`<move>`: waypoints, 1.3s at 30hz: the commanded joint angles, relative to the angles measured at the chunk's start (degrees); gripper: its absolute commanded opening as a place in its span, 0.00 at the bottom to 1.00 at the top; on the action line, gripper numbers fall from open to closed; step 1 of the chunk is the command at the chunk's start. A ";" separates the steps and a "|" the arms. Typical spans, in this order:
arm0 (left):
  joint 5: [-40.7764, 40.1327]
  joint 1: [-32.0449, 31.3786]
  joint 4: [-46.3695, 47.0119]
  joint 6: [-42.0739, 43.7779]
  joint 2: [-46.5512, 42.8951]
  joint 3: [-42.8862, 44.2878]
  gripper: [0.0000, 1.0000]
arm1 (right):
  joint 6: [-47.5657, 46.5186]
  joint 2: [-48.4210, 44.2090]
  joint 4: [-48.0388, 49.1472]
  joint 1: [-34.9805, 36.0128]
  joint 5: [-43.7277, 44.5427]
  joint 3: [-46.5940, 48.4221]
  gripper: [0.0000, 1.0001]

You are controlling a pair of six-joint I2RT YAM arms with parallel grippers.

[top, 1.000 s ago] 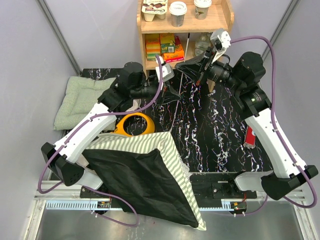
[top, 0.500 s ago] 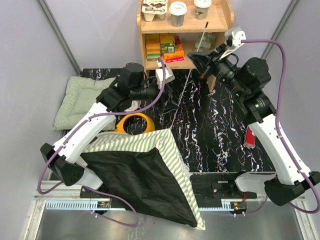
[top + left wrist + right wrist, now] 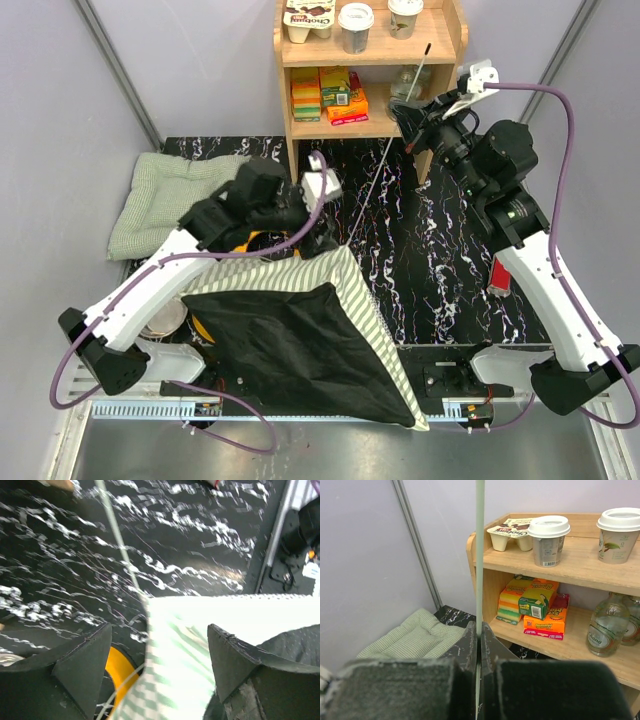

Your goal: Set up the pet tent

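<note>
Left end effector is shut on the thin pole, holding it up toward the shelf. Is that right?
No. It is the right end effector that is shut on the pole, holding it up toward the shelf. The right wrist view shows this.

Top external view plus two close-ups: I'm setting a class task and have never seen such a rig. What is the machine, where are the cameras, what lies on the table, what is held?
Two white robot arms, each ending in a two-finger gripper. One camera looks down from above; the others ride on the wrists. On the black marbled table lie the sage-green-and-white striped fabric pet tent, dark underside up, and a green quilted cushion. The right gripper is shut on a thin pale pole of the tent. The left gripper is open, fingers either side of the striped fabric.
</note>
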 commanded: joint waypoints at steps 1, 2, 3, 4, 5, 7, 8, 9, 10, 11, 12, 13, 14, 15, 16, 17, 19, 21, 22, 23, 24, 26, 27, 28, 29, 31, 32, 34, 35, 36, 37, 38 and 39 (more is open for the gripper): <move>-4.75 -4.94 -0.13 -2.62 1.02 -3.58 0.82 | 0.15 0.05 2.90 0.27 1.08 -0.60 0.00; -5.28 -5.56 -0.31 -2.88 1.10 -4.11 0.82 | 0.24 0.05 2.81 0.27 1.08 -0.77 0.00; -5.19 -6.09 -0.22 -3.15 1.37 -4.63 0.82 | 0.24 -0.04 2.72 0.27 1.08 -0.78 0.00; -4.93 -6.70 -0.22 -3.15 1.28 -5.25 0.83 | 0.07 -0.04 2.81 0.27 1.08 -0.86 0.00; -4.23 -7.15 -0.22 -3.23 1.28 -5.86 0.83 | -0.11 -0.30 2.72 0.27 1.17 -0.95 0.00; -4.22 -7.85 -1.10 -3.15 1.37 -6.66 0.84 | -0.28 -0.48 2.81 0.27 1.26 -0.86 0.00; -4.75 -8.20 -1.80 -2.71 1.37 -7.10 0.84 | -0.55 -0.56 0.98 0.27 1.26 -0.78 0.00; -5.36 -8.38 -2.06 -2.36 1.28 -7.53 0.84 | -0.55 -0.65 0.88 0.27 1.26 -0.86 0.00; -6.15 -8.47 -2.33 -2.10 1.19 -7.89 0.84 | -0.64 -0.74 0.79 0.27 1.26 -0.78 0.00; -6.59 -8.38 -2.85 -1.75 1.28 -8.15 0.84 | -0.81 -0.83 0.61 0.27 1.26 -0.69 0.00; -6.86 -8.38 -3.29 -1.65 1.02 -8.33 0.83 | -0.99 -0.83 0.35 0.27 1.26 -0.51 0.00; -6.86 -8.47 -3.91 -1.65 1.02 -8.33 0.82 | -1.08 -0.83 0.35 0.27 1.26 -0.51 0.00; -6.69 -8.56 -4.61 -1.39 1.10 -8.24 0.80 | -1.16 -0.74 0.35 0.18 1.26 -0.42 0.00; -6.43 -8.56 -5.22 -1.22 1.11 -7.98 0.74 | -1.16 -0.74 0.26 0.27 1.26 -0.42 0.00; -5.90 -8.73 -6.01 -0.87 1.28 -7.89 0.65 | -1.34 -0.74 0.17 0.18 1.26 -0.42 0.00; -5.37 -8.73 -6.72 -0.60 1.37 -7.54 0.55 | -1.51 -0.65 -0.09 0.27 1.26 -0.42 0.00; -3.80 -8.82 -8.38 -0.16 1.72 -7.10 0.28 | -1.95 -0.65 -0.35 0.18 1.43 -0.42 0.00; -2.47 -8.82 -9.79 0.19 2.16 -5.70 0.02 | -2.57 -0.74 -0.97 0.27 1.35 -0.25 0.00; -2.38 -8.91 -10.15 0.28 2.16 -5.00 0.00 | -3.09 -0.74 -1.58 0.18 1.09 0.10 0.00; -2.73 -8.91 -10.41 0.80 2.07 -4.21 0.00 | -3.79 -0.65 -2.63 0.27 0.56 0.63 0.00; -3.08 -8.91 -10.50 1.42 1.81 -3.24 0.00 | -4.32 -0.57 -3.94 0.27 0.03 1.41 0.00; -5.18 -8.82 -10.94 2.73 1.37 -0.26 0.00 | -5.90 -0.48 -6.49 0.27 -1.46 2.91 0.00; -6.50 -8.82 -11.73 3.52 1.37 1.76 0.00 | -5.91 -0.48 -7.72 0.18 -1.64 3.70 0.00; -7.90 -8.65 -12.52 4.40 1.46 3.95 0.00 | -7.65 -0.48 -8.87 0.27 -1.73 4.23 0.00; -8.61 -8.73 -12.96 5.37 1.46 5.89 0.00 | -8.36 -0.65 -10.10 0.18 -2.34 4.76 0.00; -9.41 -8.65 -13.14 6.95 1.81 10.37 0.00 | -9.68 -1.00 -11.95 0.27 -3.57 5.55 0.00; -9.59 -8.64 -13.14 7.74 2.16 12.22 0.00 | -10.21 -1.35 -12.83 0.27 -4.10 5.99 0.00; -10.03 -8.64 -12.96 9.50 3.38 16.87 0.00 | -10.83 -2.14 -14.32 0.18 -3.93 6.69 0.00; -9.94 -8.56 -12.79 10.73 4.00 18.81 0.00 | -11.09 -2.67 -14.76 0.18 -3.40 7.04 0.00; -10.55 -8.64 -11.57 11.70 4.88 20.22 0.00 | -11.44 -3.37 -15.29 0.27 -2.70 7.39 0.00; -10.81 -8.64 -10.86 12.66 5.49 21.54 0.00 | -11.71 -4.07 -15.64 0.27 -1.83 7.83 0.00; -10.90 -8.56 -10.77 13.54 6.28 23.21 0.00 | -12.15 -4.69 -16.08 0.27 -0.77 8.19 0.00; -10.73 -8.30 -11.20 13.99 7.16 24.53 0.00 | -12.32 -5.39 -16.35 0.27 0.37 8.89 0.00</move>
